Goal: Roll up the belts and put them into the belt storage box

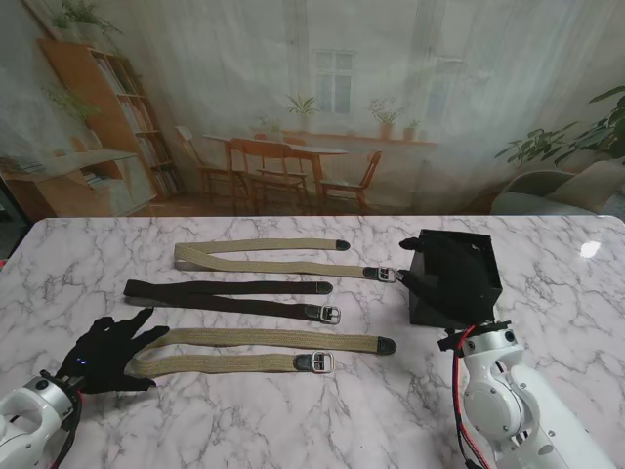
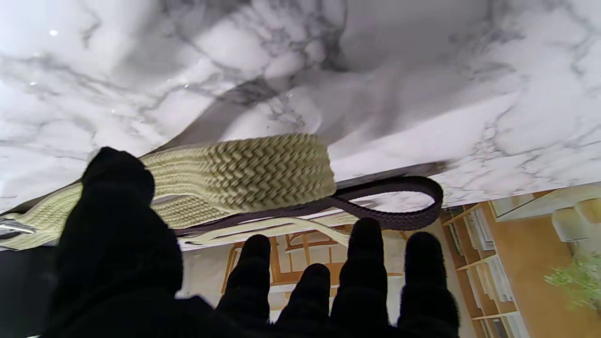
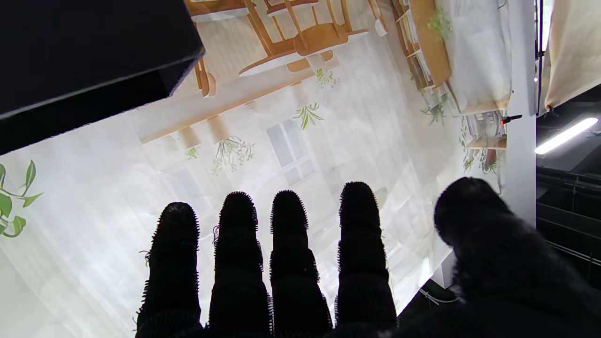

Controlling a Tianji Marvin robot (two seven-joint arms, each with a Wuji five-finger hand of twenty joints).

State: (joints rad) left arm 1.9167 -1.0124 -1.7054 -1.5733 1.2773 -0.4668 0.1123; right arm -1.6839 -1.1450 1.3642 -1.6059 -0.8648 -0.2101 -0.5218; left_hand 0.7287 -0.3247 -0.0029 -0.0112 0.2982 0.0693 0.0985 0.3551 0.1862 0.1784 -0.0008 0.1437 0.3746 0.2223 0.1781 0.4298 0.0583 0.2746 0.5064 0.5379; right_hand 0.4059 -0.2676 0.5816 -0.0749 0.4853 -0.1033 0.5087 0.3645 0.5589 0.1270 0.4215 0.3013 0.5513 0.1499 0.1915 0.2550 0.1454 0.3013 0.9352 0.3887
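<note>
Lying across the marble surface (image 1: 293,420) are three folded belts, side by side, buckles pointing to the right. Farthest from me is a khaki belt (image 1: 269,256), then the dark belt (image 1: 229,296) in the middle, and nearest me a second khaki belt (image 1: 264,350). Off to the right sits the black belt storage box (image 1: 454,278), just beside the buckle of the far khaki belt. Behind the surface hangs a printed backdrop (image 1: 312,98) of a dining room with shelves and plants.

Down at the left, the left hand (image 1: 107,354) in its black glove has its fingers spread, holding nothing, fingertips right at the folded end of the near khaki belt. From the left wrist view that woven fold (image 2: 244,176) bulges up just beyond the fingers (image 2: 366,263), with the dark belt's loop (image 2: 399,202) curving past it. Whether the fingers actually touch the webbing, I cannot tell.

On the right, the right hand (image 1: 454,283) hovers over the box, dark on dark, hard to separate from it. The right wrist view shows its fingers (image 3: 291,253) straight and slightly apart, gripping nothing, with a corner of the box (image 3: 84,51) at the edge of the frame. The near khaki belt and the dark belt lie to the left of this hand; the far khaki belt's buckle appears right by its fingertips.
</note>
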